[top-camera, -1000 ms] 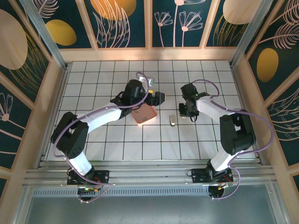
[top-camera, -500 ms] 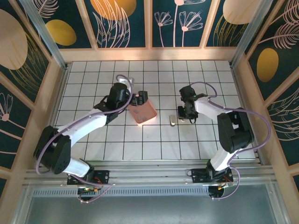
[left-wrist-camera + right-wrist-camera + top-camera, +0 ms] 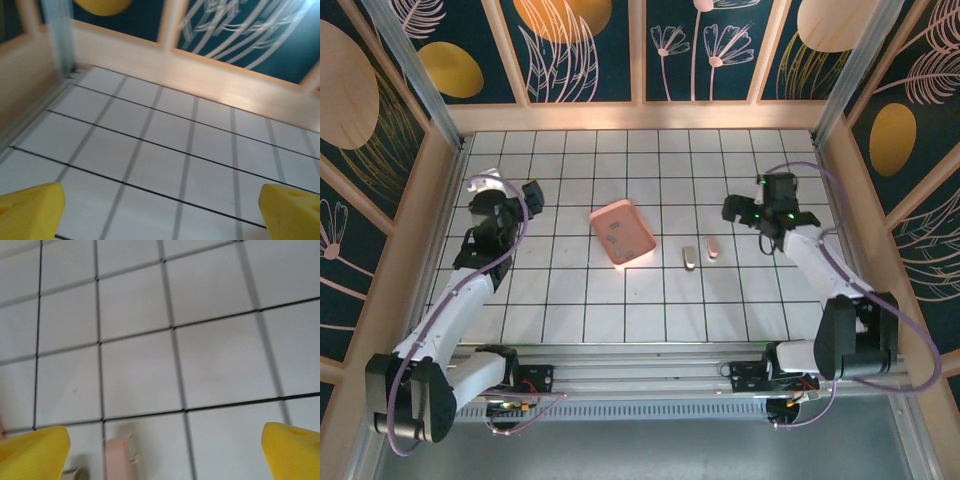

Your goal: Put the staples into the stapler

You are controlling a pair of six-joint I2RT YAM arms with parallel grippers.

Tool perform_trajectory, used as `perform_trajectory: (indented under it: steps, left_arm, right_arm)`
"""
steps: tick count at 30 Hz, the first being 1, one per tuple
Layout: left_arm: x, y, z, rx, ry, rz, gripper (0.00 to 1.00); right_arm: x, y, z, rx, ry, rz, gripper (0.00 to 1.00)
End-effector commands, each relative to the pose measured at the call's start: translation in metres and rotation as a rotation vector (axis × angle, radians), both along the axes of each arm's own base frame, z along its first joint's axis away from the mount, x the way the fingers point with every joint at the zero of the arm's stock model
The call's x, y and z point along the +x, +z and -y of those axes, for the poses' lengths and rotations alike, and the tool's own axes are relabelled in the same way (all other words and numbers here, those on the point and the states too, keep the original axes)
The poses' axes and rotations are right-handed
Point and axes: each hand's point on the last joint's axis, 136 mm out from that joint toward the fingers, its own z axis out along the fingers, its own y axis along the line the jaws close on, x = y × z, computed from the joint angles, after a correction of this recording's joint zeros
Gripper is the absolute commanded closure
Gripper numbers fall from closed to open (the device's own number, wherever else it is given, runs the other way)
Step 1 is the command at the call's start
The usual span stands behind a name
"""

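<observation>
The small grey-beige stapler (image 3: 689, 258) lies on the white tiles just right of the pink tray (image 3: 638, 243). A pinkish elongated piece (image 3: 712, 248) lies beside it, also seen low in the right wrist view (image 3: 119, 457). Tiny dark staples (image 3: 615, 238) rest inside the tray. My left gripper (image 3: 510, 193) is far to the left, near the wall, open with nothing between its yellow fingertips (image 3: 31, 207). My right gripper (image 3: 763, 214) hovers right of the pinkish piece, open and empty, its fingertips (image 3: 35, 452) wide apart.
Wooden walls (image 3: 640, 117) with aluminium posts enclose the tiled table on three sides. The left wrist view faces the back-left corner (image 3: 67, 70). Bare tiles lie between each gripper and the tray.
Both arms have pulled away from the middle, the left one far to the left, the right one to the right. The right jaws opened, and the pinkish piece now lies beside the stapler.
</observation>
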Motion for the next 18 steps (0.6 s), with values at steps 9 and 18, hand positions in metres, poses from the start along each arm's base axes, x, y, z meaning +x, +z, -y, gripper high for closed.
perform_trajectory:
  steps: [9,18]
  left_arm:
    - [-0.005,-0.052,-0.048,0.149,0.114,0.101,0.01]
    - [-0.011,-0.093,-0.035,0.193,0.025,0.236,0.01]
  right_arm:
    - [0.010,0.010,0.066,-0.097,-0.124,0.431,0.01]
    - [0.001,-0.013,0.082,-0.126,-0.150,0.603,0.01]
